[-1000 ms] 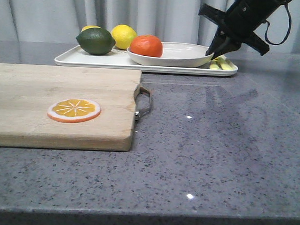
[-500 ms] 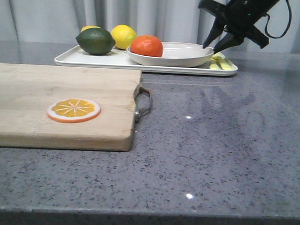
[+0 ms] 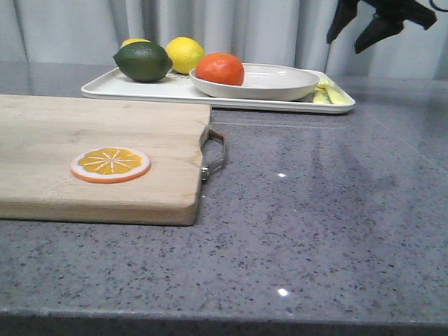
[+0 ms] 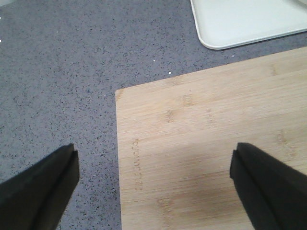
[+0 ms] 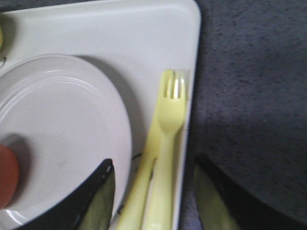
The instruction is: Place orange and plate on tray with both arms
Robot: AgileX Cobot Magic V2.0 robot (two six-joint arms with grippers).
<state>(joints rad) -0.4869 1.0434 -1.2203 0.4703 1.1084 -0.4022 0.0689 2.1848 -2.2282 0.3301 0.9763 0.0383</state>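
A: What is being changed just now?

B: The right hand [image 3: 360,34] is being lifted clear of the plate [image 3: 276,84]; a second ago its fingers were closed at the plate's rim, and now they are partly open with nothing held. The plate is judged as released, so the task is looking nearly finished.

A: And what is being held by the containers?

B: The orange [image 3: 220,68] is being carried in the plate, and the plate is being borne by the tray [image 3: 138,91], alongside an avocado [image 3: 142,61], a lemon [image 3: 184,55] and a yellow fork [image 5: 168,120]. The left hand [image 4: 153,184] is being kept wide open and empty over the cutting board [image 3: 53,153] on the bench [image 3: 333,217].
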